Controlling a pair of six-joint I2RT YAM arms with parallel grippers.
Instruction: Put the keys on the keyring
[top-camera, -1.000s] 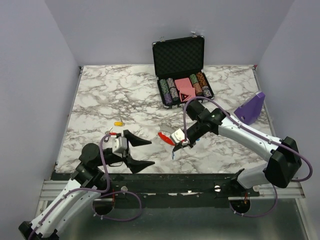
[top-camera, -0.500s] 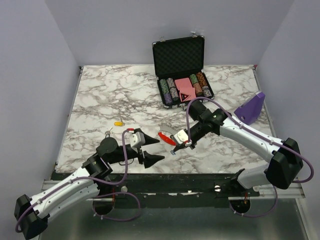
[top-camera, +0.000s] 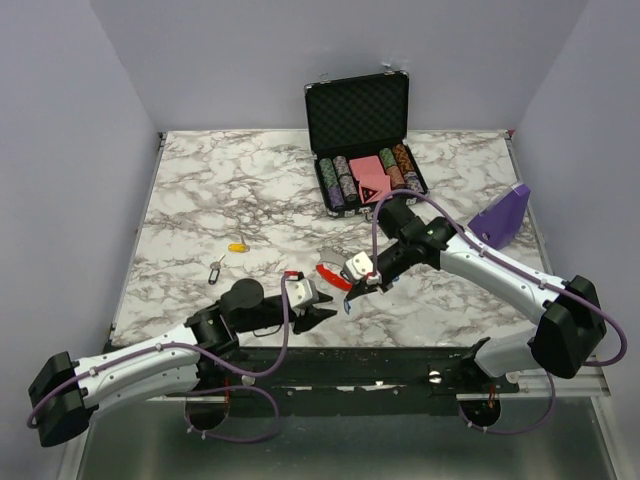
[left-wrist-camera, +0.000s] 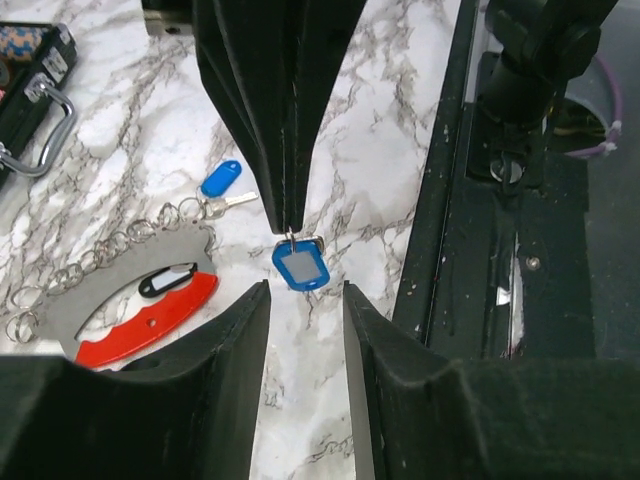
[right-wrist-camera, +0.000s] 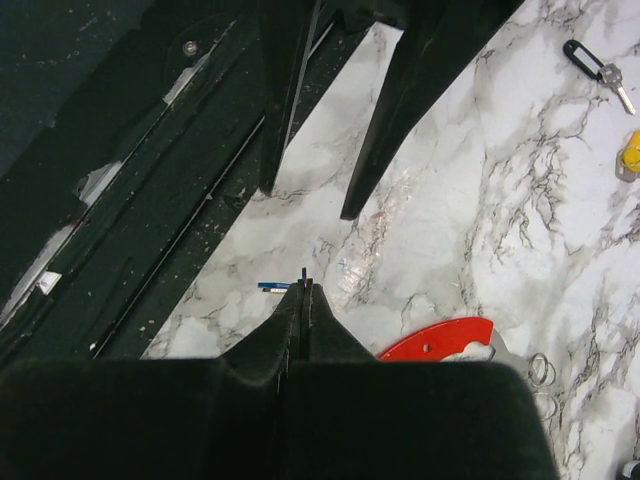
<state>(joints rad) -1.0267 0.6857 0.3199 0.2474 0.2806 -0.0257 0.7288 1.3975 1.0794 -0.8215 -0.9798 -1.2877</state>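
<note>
Blue-tag key (left-wrist-camera: 300, 267) pinched by its ring in your right fingers (right-wrist-camera: 300, 322), which are fully closed.
Your left fingers (left-wrist-camera: 252, 315) are part open and empty, tips just short of the tag, not touching it. The red keyring (left-wrist-camera: 150, 322) lies on the tabletop (top-camera: 200, 190) just beside them. A second blue-tag key (left-wrist-camera: 220, 180) and a yellow-tag key (top-camera: 237, 246) lie loose.
</note>
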